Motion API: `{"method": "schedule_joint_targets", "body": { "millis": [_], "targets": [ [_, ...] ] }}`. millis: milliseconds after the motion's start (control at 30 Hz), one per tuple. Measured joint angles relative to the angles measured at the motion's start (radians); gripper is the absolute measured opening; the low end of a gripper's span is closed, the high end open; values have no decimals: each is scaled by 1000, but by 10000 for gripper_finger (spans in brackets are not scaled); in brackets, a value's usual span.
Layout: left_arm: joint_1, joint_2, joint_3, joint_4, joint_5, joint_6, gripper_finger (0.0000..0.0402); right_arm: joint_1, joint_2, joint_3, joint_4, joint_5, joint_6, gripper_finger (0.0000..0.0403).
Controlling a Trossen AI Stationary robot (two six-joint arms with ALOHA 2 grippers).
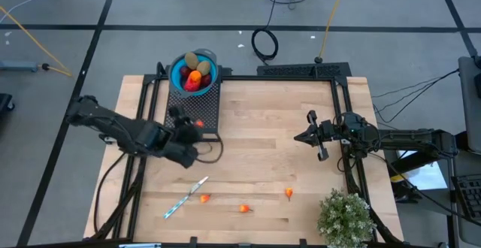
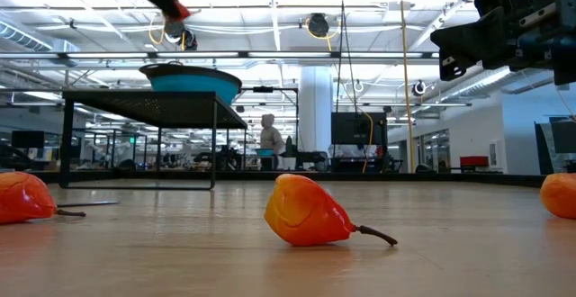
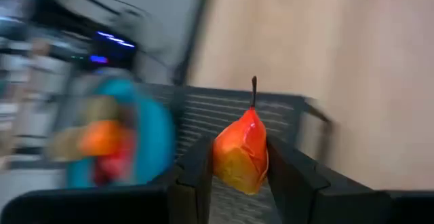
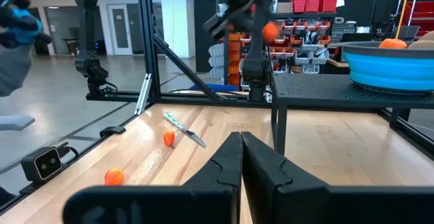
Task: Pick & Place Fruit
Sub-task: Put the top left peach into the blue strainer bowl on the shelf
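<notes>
A blue bowl (image 1: 194, 71) sits on a black wire stand (image 1: 197, 107) at the table's far left. It holds dark red, olive-brown and orange fruit. My left gripper (image 1: 194, 128) hovers over the stand's near part, shut on a red-orange pear-shaped piece (image 3: 241, 157). Three small orange pieces lie on the near table (image 1: 204, 198), (image 1: 244, 208), (image 1: 288, 193). My right gripper (image 1: 312, 135) waits shut at the right, above the table (image 4: 241, 149). My left gripper pinches the red-orange piece by its two sides (image 3: 261, 159) between its two fingers (image 3: 196, 173). Its thin stem (image 3: 254, 88) points away from the gripper. The piece is lifted clear, high above the table and over the wire stand (image 2: 183, 12).
A thin silver-blue knife-like stick (image 1: 186, 197) lies beside the leftmost orange piece. A bushy green plant (image 1: 346, 218) stands at the near right corner. Black frame rails (image 1: 342, 113) run along the table's sides. Bare wood spans the table's middle.
</notes>
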Motion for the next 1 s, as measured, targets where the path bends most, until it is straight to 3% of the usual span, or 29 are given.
{"method": "schedule_joint_targets", "body": {
  "millis": [233, 367, 667, 1000],
  "targets": [
    [69, -109, 0, -6, -310, 85, 115, 0, 0, 0, 0, 0, 0, 0],
    [161, -178, 0, -6, -355, 68, 115, 0, 0, 0, 0, 0, -2, 0],
    [468, -296, 0, 31, -125, -11, 115, 0, 0, 0, 0, 0, -3, 0],
    [769, -282, 1, 256, 244, 160, 115, 0, 0, 0, 0, 0, -3, 0]
  ]
}}
